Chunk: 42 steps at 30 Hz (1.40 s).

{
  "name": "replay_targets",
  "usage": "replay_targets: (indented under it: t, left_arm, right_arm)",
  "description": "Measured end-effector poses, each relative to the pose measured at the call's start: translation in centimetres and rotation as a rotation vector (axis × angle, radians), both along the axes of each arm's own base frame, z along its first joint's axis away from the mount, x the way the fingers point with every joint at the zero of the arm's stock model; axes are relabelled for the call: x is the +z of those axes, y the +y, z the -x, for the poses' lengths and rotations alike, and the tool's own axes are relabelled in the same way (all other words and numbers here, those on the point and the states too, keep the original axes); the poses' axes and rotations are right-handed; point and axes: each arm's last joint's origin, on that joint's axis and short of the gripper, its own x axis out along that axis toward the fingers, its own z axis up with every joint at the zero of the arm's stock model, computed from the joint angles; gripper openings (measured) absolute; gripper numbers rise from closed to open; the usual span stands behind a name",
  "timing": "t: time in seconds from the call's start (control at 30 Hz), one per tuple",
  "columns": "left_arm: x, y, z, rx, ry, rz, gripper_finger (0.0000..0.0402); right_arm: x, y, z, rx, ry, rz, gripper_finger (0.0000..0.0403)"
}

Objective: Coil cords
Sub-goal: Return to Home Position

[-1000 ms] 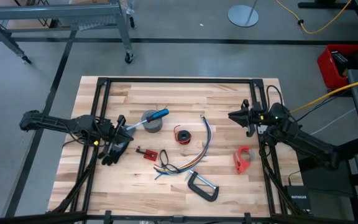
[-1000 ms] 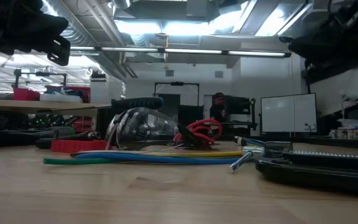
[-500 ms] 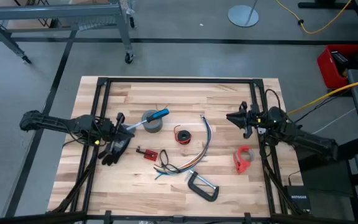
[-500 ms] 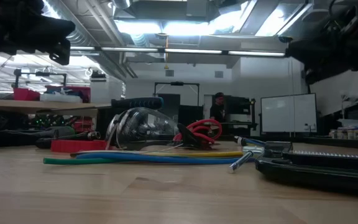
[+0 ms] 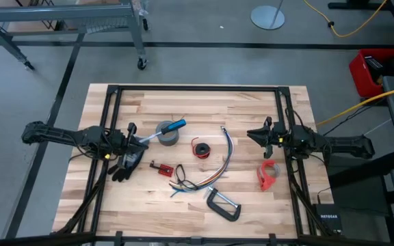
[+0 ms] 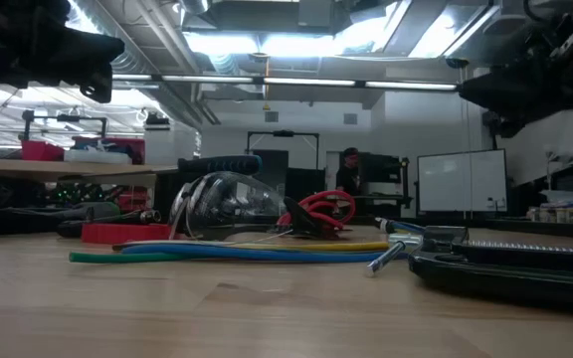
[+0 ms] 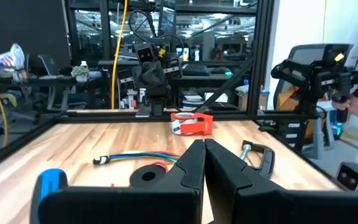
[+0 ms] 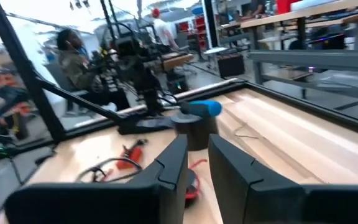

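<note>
A small red cord ring with a black centre [image 5: 200,148] lies flat mid-table on pale wooden planks [image 5: 252,102]. Just beside it curves a long bundle of yellow, blue, green and purple strands [image 5: 224,160], ending at a tangled thin black wire [image 5: 181,179]. The left gripper [image 5: 141,141], fingers pressed together, sits near the left edge. The right gripper [image 5: 252,132], fingers narrowly parted, hovers near the right edge, well apart from the cords.

Soft, even light falls from above on the table [image 5: 156,102], and the things on it cast only short, faint shadows. In the low view the ceiling lights [image 6: 296,40] glare, so the left arm [image 6: 38,45] and right arm [image 6: 545,75] look like dark silhouettes.
</note>
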Motion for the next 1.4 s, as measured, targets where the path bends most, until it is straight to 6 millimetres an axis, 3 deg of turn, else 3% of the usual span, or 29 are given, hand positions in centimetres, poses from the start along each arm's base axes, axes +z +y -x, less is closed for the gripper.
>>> replay_targets:
  t: [0.13,0.73,1.4]
  left_arm:
    - [-0.2,0.0,0.0,0.003,0.022,-0.015,0.0004]
    - [-2.5,0.0,0.1,0.017,0.288,0.282,0.0004]
    - [-2.6,0.0,0.1,0.015,0.290,0.244,0.0004]
  right_arm:
    - [-0.4,0.2,0.0,-0.033,0.050,0.034,0.0069]
    - [-1.1,0.2,-0.1,-0.037,0.123,0.044,0.0069]
    - [-1.1,0.2,-0.2,-0.015,0.124,0.044,0.0069]
